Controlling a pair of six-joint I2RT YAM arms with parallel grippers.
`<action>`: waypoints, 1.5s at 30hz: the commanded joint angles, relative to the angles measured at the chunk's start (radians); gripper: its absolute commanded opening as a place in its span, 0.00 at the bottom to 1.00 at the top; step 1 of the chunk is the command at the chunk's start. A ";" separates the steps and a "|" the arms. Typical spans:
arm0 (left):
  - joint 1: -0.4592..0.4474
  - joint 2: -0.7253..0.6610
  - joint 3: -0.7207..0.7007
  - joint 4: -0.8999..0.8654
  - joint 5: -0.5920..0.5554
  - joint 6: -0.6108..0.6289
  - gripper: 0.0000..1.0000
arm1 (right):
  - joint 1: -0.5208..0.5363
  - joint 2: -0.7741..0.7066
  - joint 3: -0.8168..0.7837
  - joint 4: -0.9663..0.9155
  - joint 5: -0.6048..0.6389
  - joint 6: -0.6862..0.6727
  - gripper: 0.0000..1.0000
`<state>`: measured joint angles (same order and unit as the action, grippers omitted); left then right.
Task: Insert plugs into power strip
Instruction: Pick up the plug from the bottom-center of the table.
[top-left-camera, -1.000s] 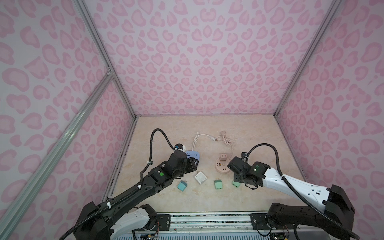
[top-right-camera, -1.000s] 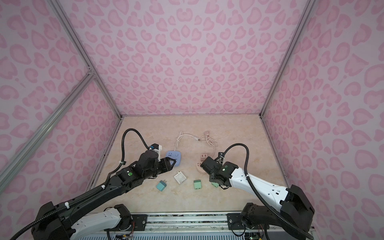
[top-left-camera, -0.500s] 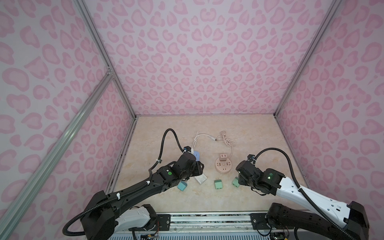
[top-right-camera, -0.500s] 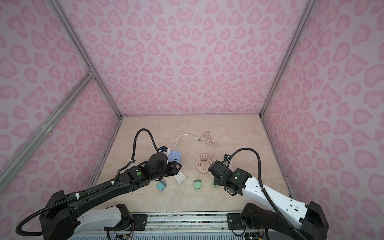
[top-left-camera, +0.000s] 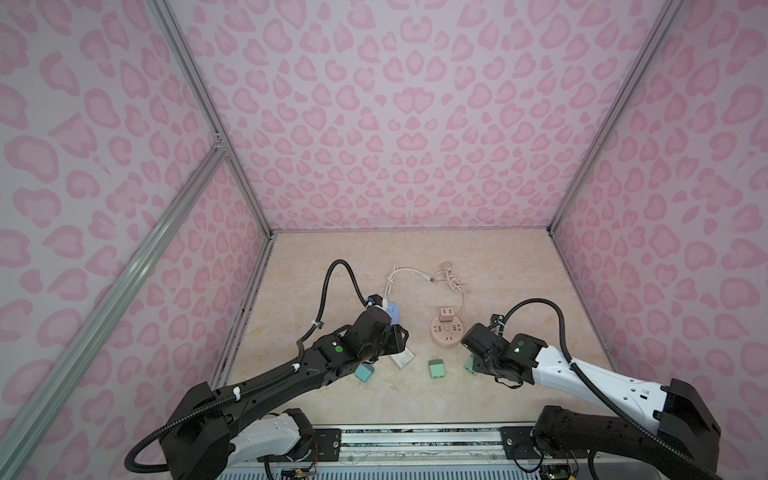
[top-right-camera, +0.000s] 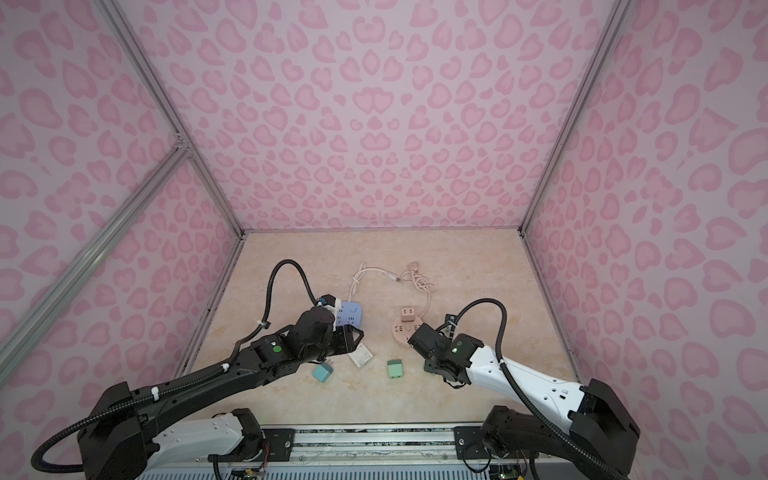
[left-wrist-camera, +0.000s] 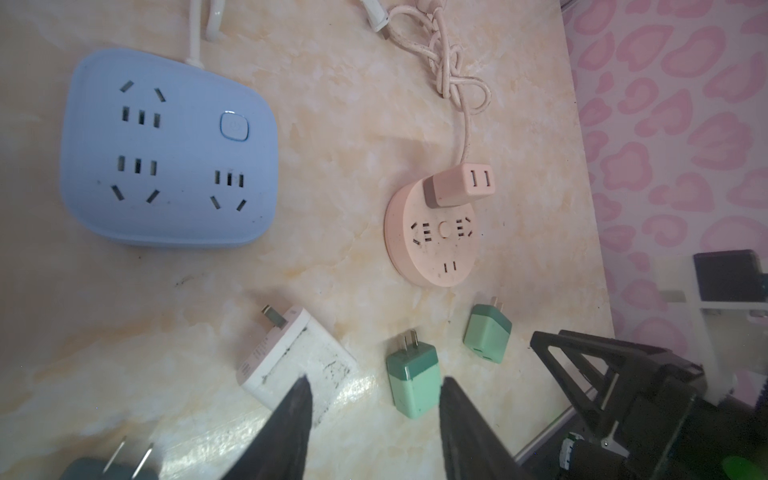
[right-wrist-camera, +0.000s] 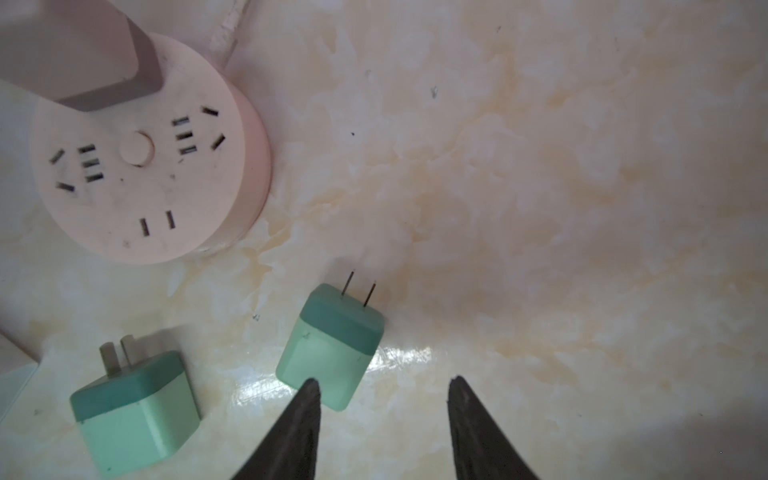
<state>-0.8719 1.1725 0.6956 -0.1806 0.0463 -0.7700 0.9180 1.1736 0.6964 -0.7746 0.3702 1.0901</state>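
1 blocky mint plug (right-wrist-camera: 330, 345), rnd strip (right-wrist-camera: 199, 187)

The walls (top-left-camera: 374, 124) were pale lilac under a pink pattern of leopard spots and hearts, edged by silver frame bars (top-left-camera: 124, 286). The desk (top-left-camera: 498, 270) was cream marble with tan veining. The blue power strip (left-wrist-camera: 166, 153) had a white cord (top-left-camera: 399, 272); the round power strip (left-wrist-camera: 432, 245) was peach-pink with a speckled pink cord (left-wrist-camera: 465, 124). The pinkish-tan plug (left-wrist-camera: 461, 185) had a grey-brown base. The white plug (left-wrist-camera: 291, 357) bore dark smudges. A mint green plug (left-wrist-camera: 413, 380) and a second mint green plug (left-wrist-camera: 487, 338) had darker teal caps. The teal plug (top-left-camera: 365, 372) was light blue-green. The left fingers (left-wrist-camera: 291, 428) and right fingers (right-wrist-camera: 299, 432) were black. The left arm (top-left-camera: 270, 382) was black, the right arm (top-left-camera: 602, 378) white and black.
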 joint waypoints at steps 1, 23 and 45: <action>-0.001 -0.009 -0.004 0.029 -0.007 -0.006 0.52 | 0.007 0.041 -0.001 0.036 -0.007 0.032 0.51; -0.001 -0.040 -0.046 0.025 -0.016 -0.018 0.52 | 0.003 0.245 -0.005 0.132 -0.063 0.066 0.51; -0.001 -0.029 0.034 -0.101 0.003 -0.061 0.49 | -0.024 0.137 0.045 0.127 -0.279 -0.361 0.05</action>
<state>-0.8722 1.1549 0.7063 -0.2325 0.0460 -0.8131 0.8684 1.3190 0.7105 -0.6182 0.1825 0.8860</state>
